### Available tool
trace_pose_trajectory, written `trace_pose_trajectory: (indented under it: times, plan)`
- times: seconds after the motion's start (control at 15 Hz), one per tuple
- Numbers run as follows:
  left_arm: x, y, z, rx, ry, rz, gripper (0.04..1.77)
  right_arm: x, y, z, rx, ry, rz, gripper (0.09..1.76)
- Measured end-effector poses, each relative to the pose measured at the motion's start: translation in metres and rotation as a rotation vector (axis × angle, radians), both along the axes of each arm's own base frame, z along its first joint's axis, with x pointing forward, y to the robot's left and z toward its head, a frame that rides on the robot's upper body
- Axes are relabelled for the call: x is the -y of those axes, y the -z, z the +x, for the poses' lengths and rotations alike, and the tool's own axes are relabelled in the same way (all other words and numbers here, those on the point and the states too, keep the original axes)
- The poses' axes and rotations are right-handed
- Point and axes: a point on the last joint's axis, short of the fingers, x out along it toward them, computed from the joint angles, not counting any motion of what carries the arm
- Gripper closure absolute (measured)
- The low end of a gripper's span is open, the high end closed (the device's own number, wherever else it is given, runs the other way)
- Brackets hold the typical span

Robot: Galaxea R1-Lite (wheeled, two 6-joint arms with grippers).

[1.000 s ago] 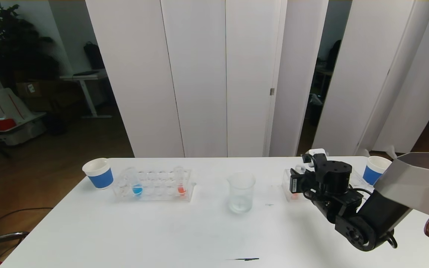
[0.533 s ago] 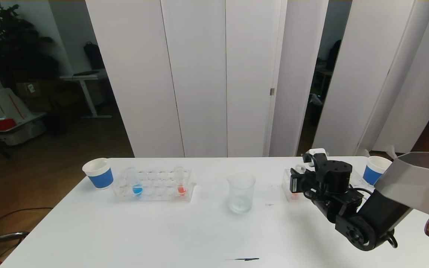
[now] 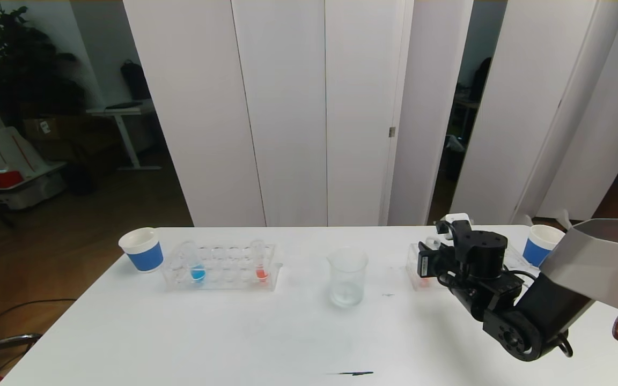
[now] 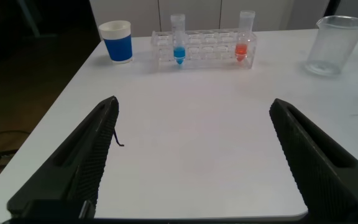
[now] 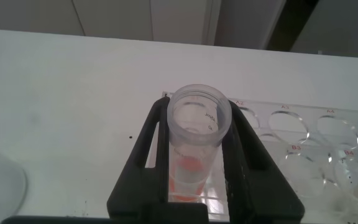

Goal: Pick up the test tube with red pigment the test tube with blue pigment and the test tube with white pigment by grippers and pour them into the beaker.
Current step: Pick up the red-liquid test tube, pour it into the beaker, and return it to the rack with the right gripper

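Your right gripper (image 5: 194, 165) stands over the right-hand rack (image 3: 415, 266), its jaws shut around a test tube with orange-red pigment (image 5: 197, 134), held upright so nothing spills before lifting. Your left gripper (image 4: 191, 162) waits near the table's front edge, jaws spread wide and empty. The beaker (image 3: 347, 277), clear with a flared rim, sits mid-table between the racks. The blue-pigment tube (image 3: 196, 266) stands in the left rack (image 3: 220, 268), bright blue at its bottom.
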Motion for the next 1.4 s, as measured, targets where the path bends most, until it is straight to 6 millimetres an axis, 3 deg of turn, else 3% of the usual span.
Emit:
trace_pose_trajectory:
  times: [0.2,0.47,0.67,1.13,1.27,1.4]
  plan:
    - [0.0,0.0,0.0,0.0,0.0,0.0,0.07,-0.001,-0.011,0.0,0.028,-0.005,0.012,1.28]
    - [0.0,0.0,0.0,0.0,0.0,0.0,0.07,-0.002,-0.041,0.0,0.072,-0.011,0.026,1.28]
    - [0.0,0.0,0.0,0.0,0.0,0.0,0.07,-0.003,-0.073,0.004,0.101,-0.012,0.036,1.28]
    - [0.0,0.0,0.0,0.0,0.0,0.0,0.07,-0.01,-0.171,0.031,0.102,-0.105,0.06,1.28]
    - [0.0,0.0,0.0,0.0,0.0,0.0,0.07,-0.014,-0.189,0.035,0.078,-0.214,0.082,1.28]
    - [0.0,0.0,0.0,0.0,-0.001,0.0,0.07,-0.02,-0.193,0.037,0.086,-0.299,0.095,1.28]
